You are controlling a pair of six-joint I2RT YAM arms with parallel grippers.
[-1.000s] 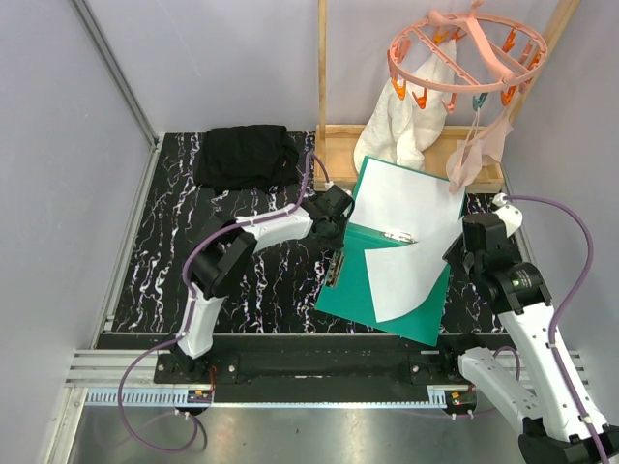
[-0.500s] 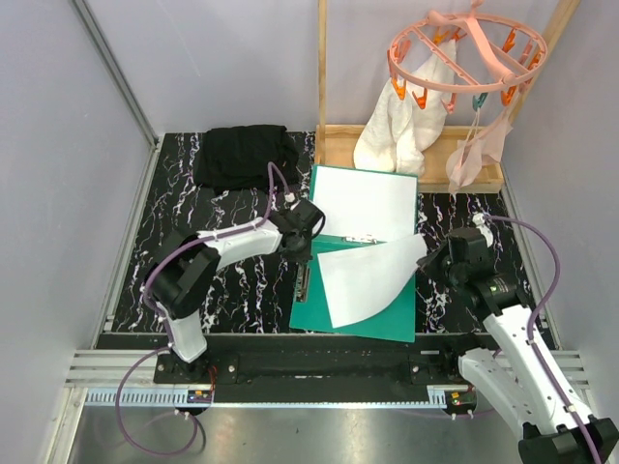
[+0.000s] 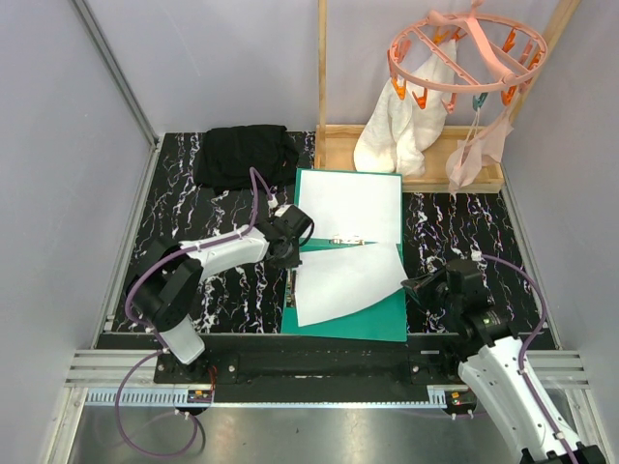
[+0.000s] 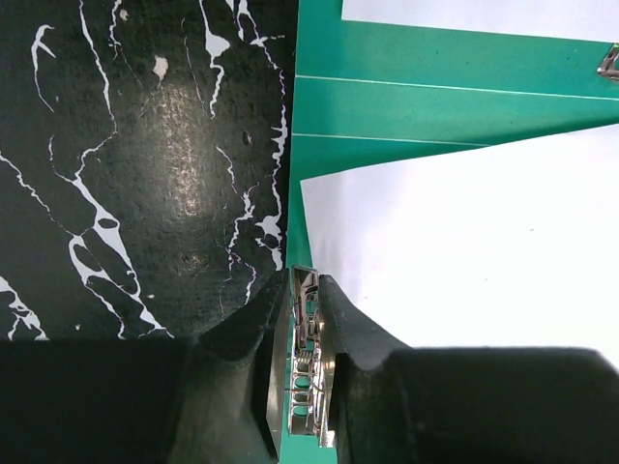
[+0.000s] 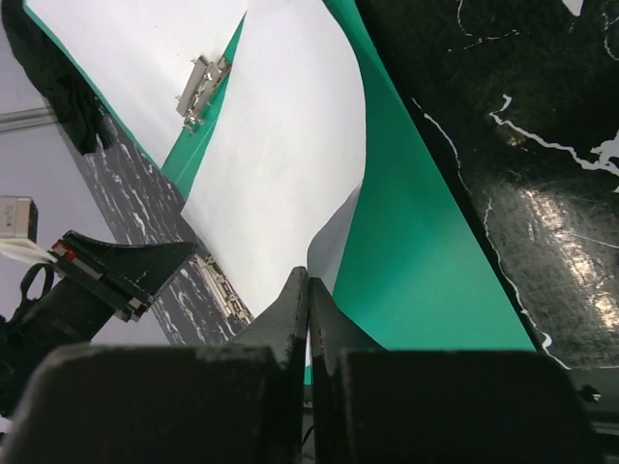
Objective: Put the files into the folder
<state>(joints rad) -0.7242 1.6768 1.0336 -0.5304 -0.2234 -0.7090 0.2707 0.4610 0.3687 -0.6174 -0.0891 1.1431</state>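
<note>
Folder (image 3: 385, 324) lies open and flat on the bench (image 3: 193, 203), right of centre, its spine running left to right. Upper sheet (image 3: 353, 201) sits square on the far leaf. Lower sheet (image 3: 340, 282) is on the near leaf but skewed, leaving bare teal at the near-right. Left gripper (image 4: 305, 290): fingers narrow, clamped on the metal clip (image 4: 308, 333) at the folder's left edge, pinning the folder in place. Right gripper (image 5: 308, 278): fingers pressed together at the lower sheet's right corner, which curls up off the teal. It reads as a pinch on the paper, though the tips hide the contact itself. Step, as I judge it: squaring the second file on the near leaf. Both files are over the folder, so the task looks mostly done. Next move calls for the right arm to swing that corner toward the near-right until the edges line up, lay it flat, then open and back off without dragging. Left should hold the clip meanwhile. Thin paper will likely buckle if pushed rather than pulled. If closing is wanted, the far leaf folds over at the spine clip (image 3: 346, 240).
</note>
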